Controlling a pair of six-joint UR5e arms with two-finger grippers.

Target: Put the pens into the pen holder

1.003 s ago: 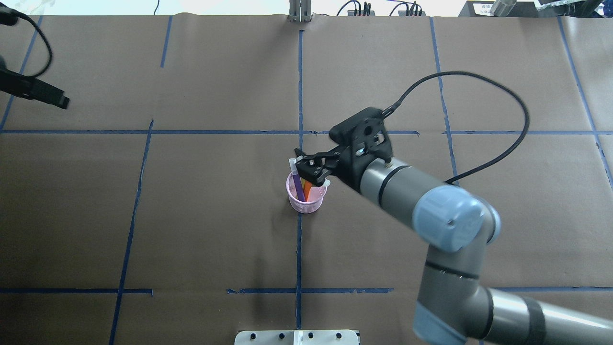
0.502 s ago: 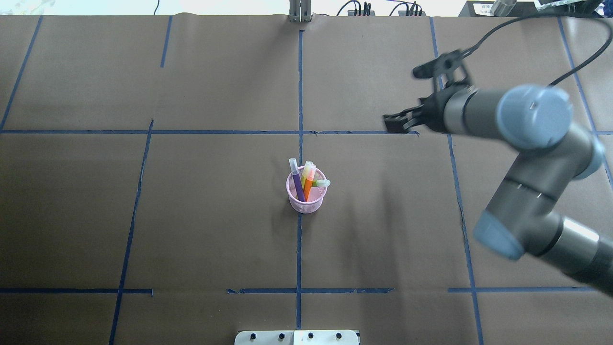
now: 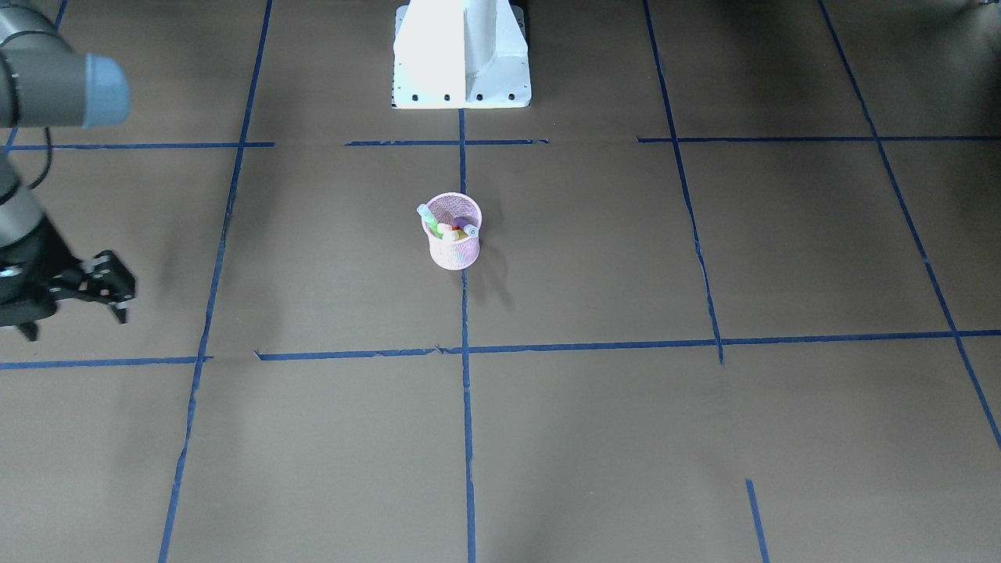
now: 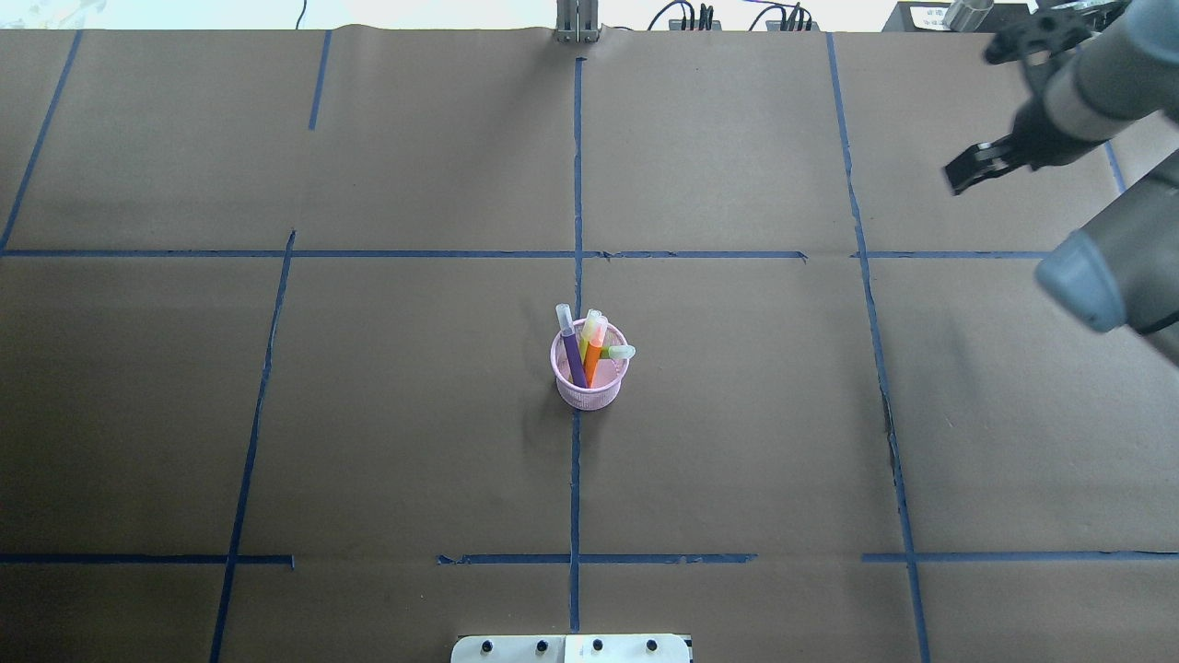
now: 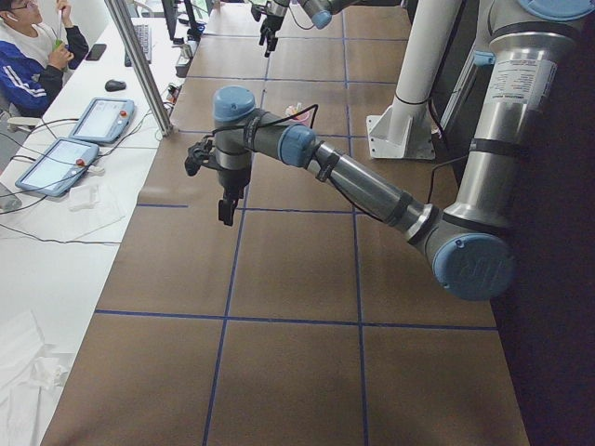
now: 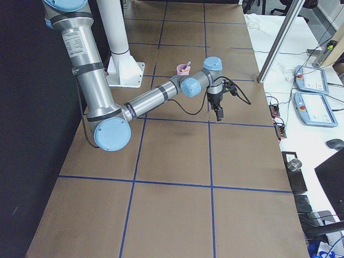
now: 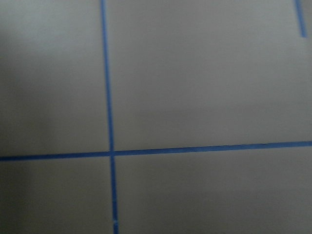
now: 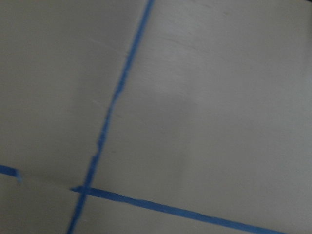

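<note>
The pink mesh pen holder (image 4: pixel 589 385) stands upright at the table's middle, and also shows in the front-facing view (image 3: pixel 453 249) and the exterior right view (image 6: pixel 183 69). The purple pen (image 4: pixel 572 354), the orange pen (image 4: pixel 593 357) and the green pen (image 4: pixel 622 352) stand inside it, leaning on its rim. My right gripper (image 4: pixel 958 180) is open and empty, far back right of the holder; it also shows in the front-facing view (image 3: pixel 125 301). My left gripper (image 5: pixel 226 214) shows only in the exterior left view, above the table; it is empty, but I cannot tell whether it is open or closed.
Brown paper with blue tape lines (image 4: pixel 577 184) covers the table. The robot's white base plate (image 4: pixel 571 649) sits at the near edge. Tablets (image 5: pixel 100 119) and a seated operator (image 5: pixel 33 56) are at a white side table. Both wrist views show only paper and tape.
My right gripper has pulled away from over the holder to the far back right. My left gripper has moved out of the overhead view. The pens stay in the holder.
</note>
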